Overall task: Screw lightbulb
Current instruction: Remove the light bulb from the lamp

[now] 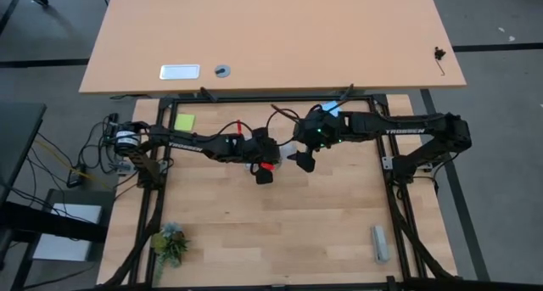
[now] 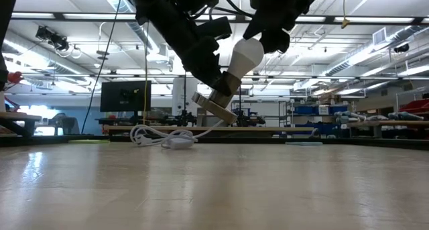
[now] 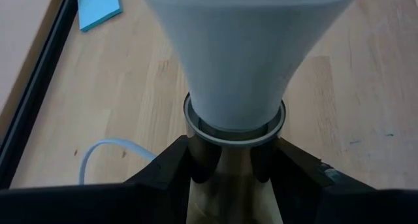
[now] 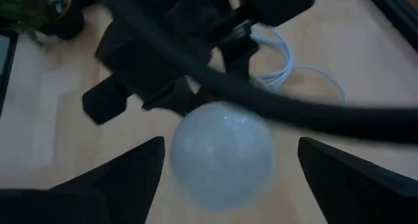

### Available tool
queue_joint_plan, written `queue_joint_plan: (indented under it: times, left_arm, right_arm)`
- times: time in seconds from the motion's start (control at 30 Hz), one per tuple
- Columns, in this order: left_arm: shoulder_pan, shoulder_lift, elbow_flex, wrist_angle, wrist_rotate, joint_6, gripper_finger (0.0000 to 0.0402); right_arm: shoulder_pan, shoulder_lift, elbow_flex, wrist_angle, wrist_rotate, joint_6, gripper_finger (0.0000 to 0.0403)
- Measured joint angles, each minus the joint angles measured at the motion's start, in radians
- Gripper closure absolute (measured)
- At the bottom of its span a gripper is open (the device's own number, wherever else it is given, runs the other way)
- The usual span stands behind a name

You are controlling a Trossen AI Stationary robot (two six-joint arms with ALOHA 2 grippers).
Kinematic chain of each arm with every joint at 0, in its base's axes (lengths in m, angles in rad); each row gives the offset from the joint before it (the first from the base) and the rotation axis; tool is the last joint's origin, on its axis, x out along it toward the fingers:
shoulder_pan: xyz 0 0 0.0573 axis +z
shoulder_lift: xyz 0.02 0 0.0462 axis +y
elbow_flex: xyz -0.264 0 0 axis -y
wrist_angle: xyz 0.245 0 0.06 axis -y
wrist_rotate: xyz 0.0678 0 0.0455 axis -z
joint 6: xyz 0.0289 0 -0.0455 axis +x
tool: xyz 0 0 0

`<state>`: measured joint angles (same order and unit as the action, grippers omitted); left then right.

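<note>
Lightbulb (image 2: 246, 55) sits mid-air above the table's centre, tilted, its neck already seated in the socket base (image 2: 216, 102) that the left gripper (image 3: 228, 168) clamps from both sides. Treat it as light, smooth, slippery and probably thin-walled; you want a soft hold on the widest part of the dome, never on the taper or neck. Right gripper (image 4: 222, 165) has its fingers spread wide either side of the dome, apparently not touching it. From the high view the two grippers meet near table centre, left arm coming in from 9 o'clock, right from 3 o'clock, but the bulb is almost hidden there. Low view gives you the tilt and the clearance off the table, plus the white cable (image 2: 164, 136) coiled on the surface behind. Left wrist view alone shows the neck-to-socket ring (image 3: 234, 123); right wrist view alone shows finger spacing.
</note>
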<state>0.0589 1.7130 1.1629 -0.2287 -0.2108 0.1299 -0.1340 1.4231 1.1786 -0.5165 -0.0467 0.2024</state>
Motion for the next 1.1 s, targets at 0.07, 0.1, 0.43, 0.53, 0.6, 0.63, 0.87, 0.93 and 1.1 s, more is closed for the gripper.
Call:
queue_joint_plan:
  times: [0.07, 0.1, 0.43, 0.53, 0.6, 0.63, 0.87, 0.93, 1.1]
  left_arm:
    - [0.0, 0.0, 0.0, 0.0, 0.0, 0.0, 0.0239]
    - [0.0, 0.0, 0.0, 0.0, 0.0, 0.0, 0.0239]
    - [0.0, 0.001, 0.0, 0.008, -0.004, -0.004, 0.0239]
    - [0.0, 0.001, -0.001, 0.009, -0.004, -0.006, 0.0239]
    - [0.0, 0.001, -0.001, 0.01, -0.005, -0.006, 0.0239]
    - [0.0, 0.001, -0.001, 0.011, -0.005, -0.006, 0.0239]
    - [0.0, 0.0, 0.0, 0.017, -0.008, -0.003, 0.0239]
    - [0.0, 0.0, 0.0, 0.016, -0.008, 0.0, 0.0239]
    - [0.0, 0.0, 0.0, 0.011, -0.005, -0.003, 0.0239]
  right_arm:
    - [-0.001, 0.0, 0.0, 0.002, 0.0, 0.0, 0.0045]
    - [-0.001, 0.0, 0.0, 0.003, 0.0, -0.002, 0.0047]
    - [0.001, 0.096, 0.001, 0.035, 0.014, -0.046, 0.0052]
    - [0.003, 0.097, 0.001, 0.039, 0.02, -0.054, 0.0057]
    - [0.002, 0.092, 0.001, 0.046, 0.025, -0.08, 0.0067]
    - [0.003, 0.087, 0.0, 0.045, 0.027, -0.1, 0.0073]
    - [0.014, 0.075, 0.018, 0.039, 0.021, -0.52, 0.0108]
    - [0.021, 0.076, 0.018, 0.037, 0.03, -0.635, 0.0108]
    - [0.037, 0.077, 0.019, 0.04, 0.073, -0.665, 0.0086]
